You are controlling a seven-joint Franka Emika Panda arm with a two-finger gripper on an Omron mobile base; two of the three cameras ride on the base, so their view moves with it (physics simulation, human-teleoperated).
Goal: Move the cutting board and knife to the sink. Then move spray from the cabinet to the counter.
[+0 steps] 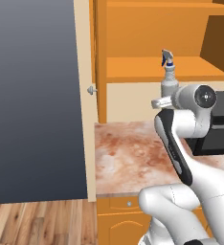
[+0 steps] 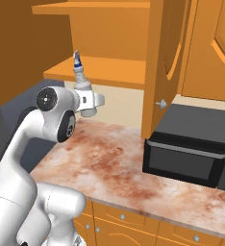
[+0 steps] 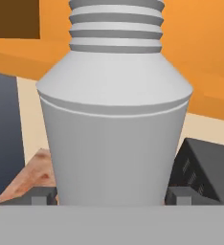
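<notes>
The spray (image 1: 169,76) is a pale grey bottle with a blue-tipped nozzle. It hangs upright in the air just in front of the open cabinet (image 1: 152,33) shelf, above the counter (image 1: 128,153). My gripper (image 1: 168,95) is shut on its lower body. In the hand view the spray (image 3: 114,129) stands close up, with a dark fingertip (image 3: 42,195) pressed against each side. From the right, the spray (image 2: 81,79) rises out of the gripper (image 2: 88,104). The cutting board, knife and sink are out of view.
A black microwave (image 2: 186,153) stands on the counter (image 2: 109,163) to the right of the arm. An open cabinet door (image 2: 165,53) hangs above its left end. A dark tall panel (image 1: 32,95) sits left of the counter. Orange drawers (image 2: 133,223) run below.
</notes>
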